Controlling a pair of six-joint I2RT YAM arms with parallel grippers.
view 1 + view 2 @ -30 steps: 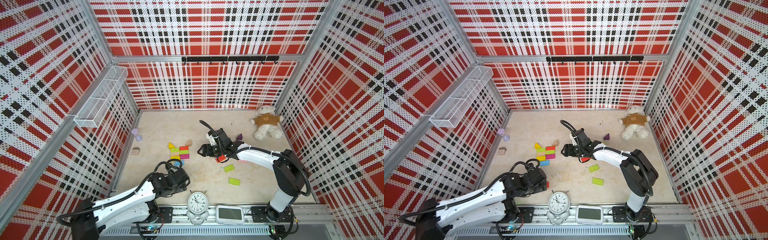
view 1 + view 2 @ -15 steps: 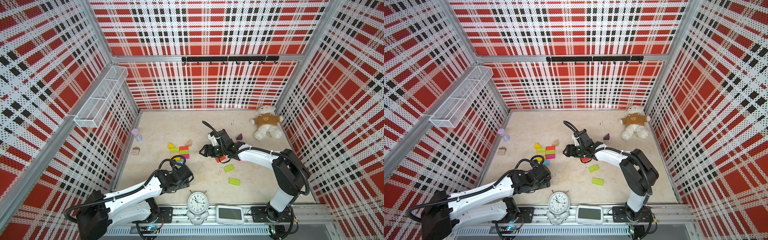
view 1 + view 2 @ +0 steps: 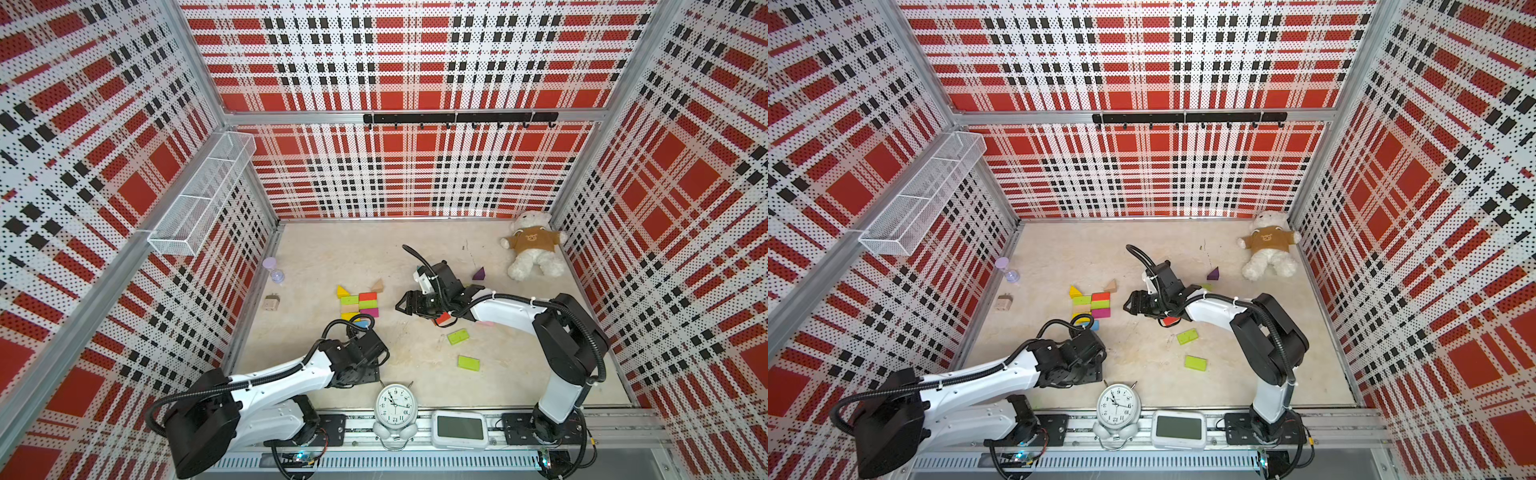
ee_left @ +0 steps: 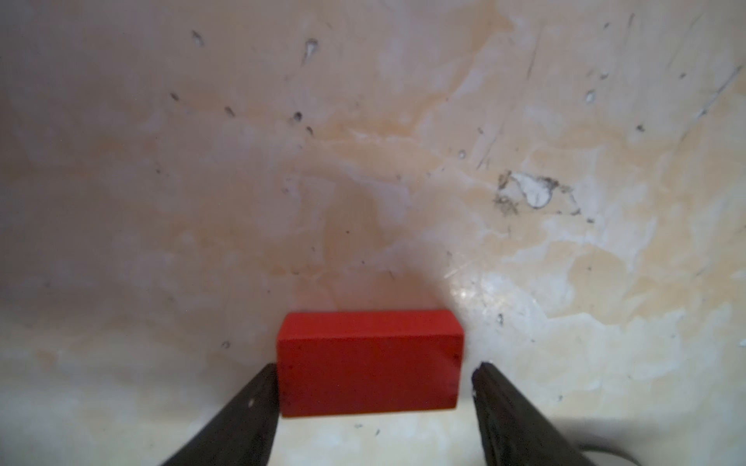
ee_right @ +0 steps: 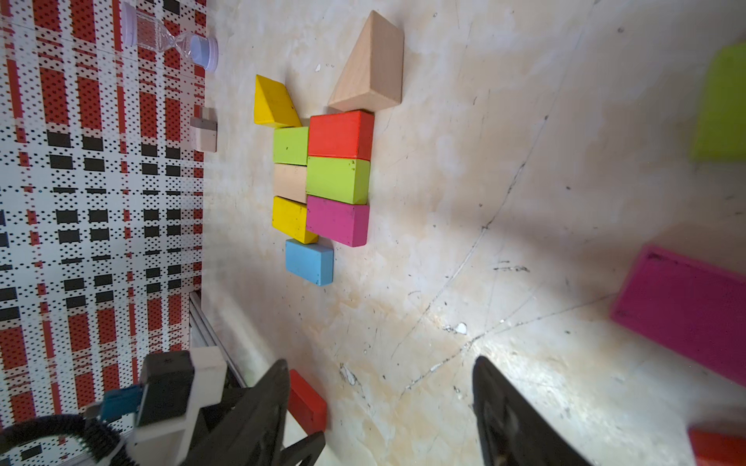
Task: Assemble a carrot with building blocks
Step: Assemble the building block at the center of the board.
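**Left tool straddles a red block, right tool spread over bare counter**

The left tool (image 4: 376, 366) is down at the counter (image 4: 363, 161), its jaws spread either side of a red block (image 4: 369, 347) that lies flat. One finger (image 4: 258, 399) is right up against the block's short end. The other stands just off the opposite end, so nothing is pinched.

The right tool (image 5: 380, 361) is spread too, with only bare counter between its fingers. Beyond it lies the built cluster (image 3: 358, 305). A column of red, lime and magenta bricks touches a column of lime, tan and yellow. A blue brick (image 5: 310, 262) sits at the yellow's end, and a yellow wedge (image 5: 274, 101) and a tan wedge (image 5: 371, 76) cap the far end.

Half under the right arm sits another red piece (image 3: 443, 319). Nearer the front lie a loose lime brick (image 3: 458, 336) and a second lime brick (image 3: 468, 363). A purple wedge (image 3: 479, 274) lies apart, toward the teddy bear (image 3: 532, 249).
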